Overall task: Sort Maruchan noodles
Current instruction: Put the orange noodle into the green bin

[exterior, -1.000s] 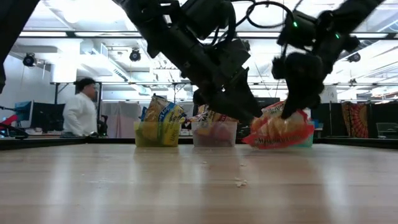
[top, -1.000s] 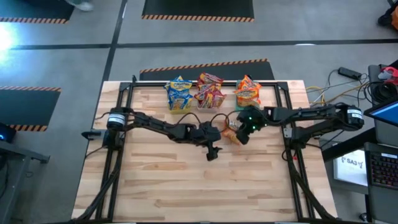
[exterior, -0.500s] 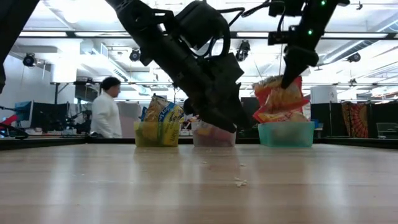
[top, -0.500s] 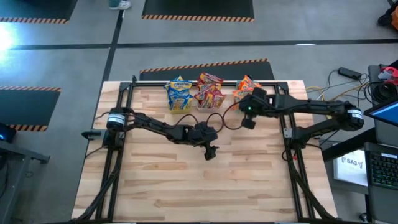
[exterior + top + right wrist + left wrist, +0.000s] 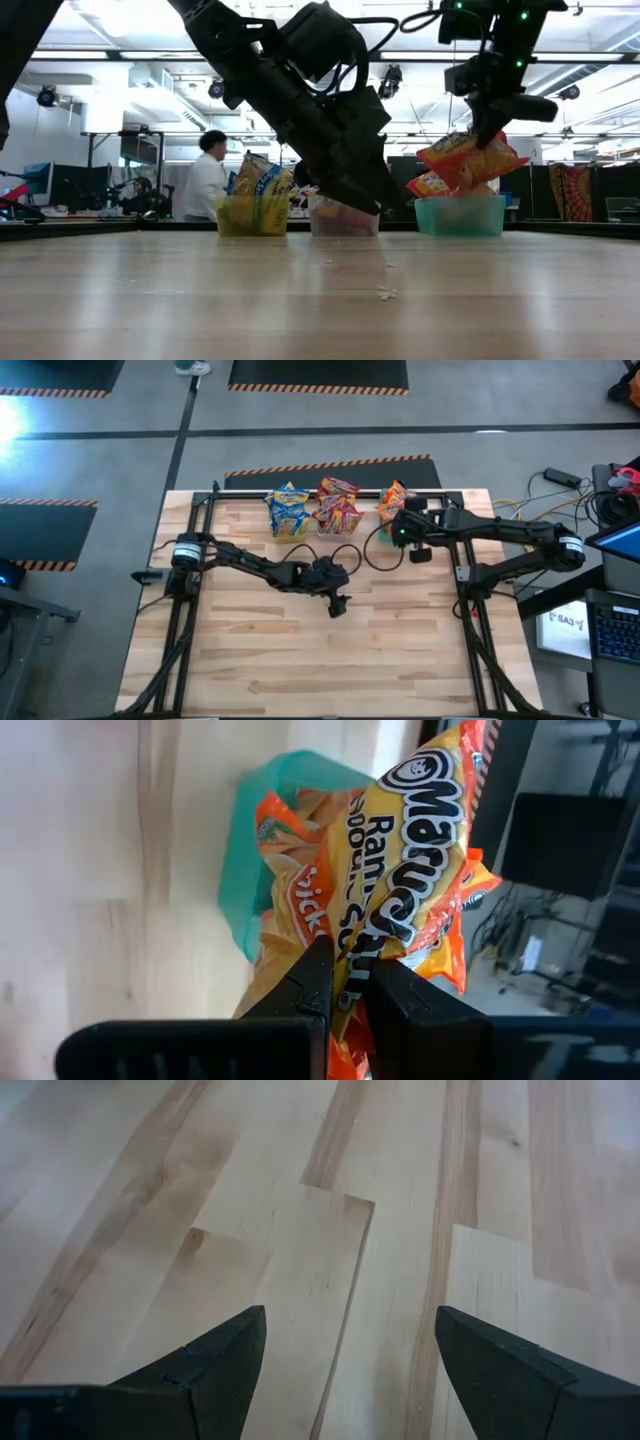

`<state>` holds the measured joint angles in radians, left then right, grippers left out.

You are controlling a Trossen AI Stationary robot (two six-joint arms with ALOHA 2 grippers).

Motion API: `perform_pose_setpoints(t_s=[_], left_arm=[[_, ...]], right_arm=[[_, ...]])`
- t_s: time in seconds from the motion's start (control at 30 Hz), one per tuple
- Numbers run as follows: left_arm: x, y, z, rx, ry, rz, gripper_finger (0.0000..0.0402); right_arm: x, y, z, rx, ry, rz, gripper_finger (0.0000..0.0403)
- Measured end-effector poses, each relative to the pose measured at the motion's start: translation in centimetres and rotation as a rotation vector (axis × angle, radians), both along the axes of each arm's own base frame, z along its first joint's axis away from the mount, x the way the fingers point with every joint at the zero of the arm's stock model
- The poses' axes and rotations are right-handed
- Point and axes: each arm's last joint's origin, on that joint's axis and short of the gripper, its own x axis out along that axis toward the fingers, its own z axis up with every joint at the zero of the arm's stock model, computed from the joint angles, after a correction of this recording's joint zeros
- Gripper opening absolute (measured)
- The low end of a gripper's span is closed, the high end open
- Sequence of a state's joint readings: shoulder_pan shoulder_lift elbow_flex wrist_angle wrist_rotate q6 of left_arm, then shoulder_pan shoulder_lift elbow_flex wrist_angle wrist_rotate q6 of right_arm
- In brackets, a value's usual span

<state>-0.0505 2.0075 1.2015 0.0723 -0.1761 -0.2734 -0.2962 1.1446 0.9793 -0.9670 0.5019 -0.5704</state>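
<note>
Nearest you, the left pincer [image 5: 338,604] hangs low over the bare middle of the desk [image 5: 300,670], fingers spread and grasping nothing, just as it was a second ago. Farther back, your right pincer [image 5: 490,135], clenched on an orange packet [image 5: 470,160], has carried it up off the desk and now holds it above the green bin [image 5: 460,215] at the far right, so this sort looks one release from done. The clear bin [image 5: 343,218] and yellow bin [image 5: 250,215] stand left of it, already stocked; nothing blocks the drop.
</note>
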Motion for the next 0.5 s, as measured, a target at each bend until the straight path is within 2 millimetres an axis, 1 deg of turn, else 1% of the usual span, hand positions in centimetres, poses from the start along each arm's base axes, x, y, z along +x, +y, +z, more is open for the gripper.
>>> perform_pose_setpoints(t_s=[0.27,0.5], left_arm=[[0.1,0.0,0.1,0.001,-0.008,-0.001,0.0275],[0.1,0.0,0.1,0.0,-0.015,0.0,0.0275]], right_arm=[[0.0,-0.2,-1.5,-0.049,0.085,0.118,0.0021],[0.4,-0.6,-1.7,-0.076,0.054,0.141,0.0022]])
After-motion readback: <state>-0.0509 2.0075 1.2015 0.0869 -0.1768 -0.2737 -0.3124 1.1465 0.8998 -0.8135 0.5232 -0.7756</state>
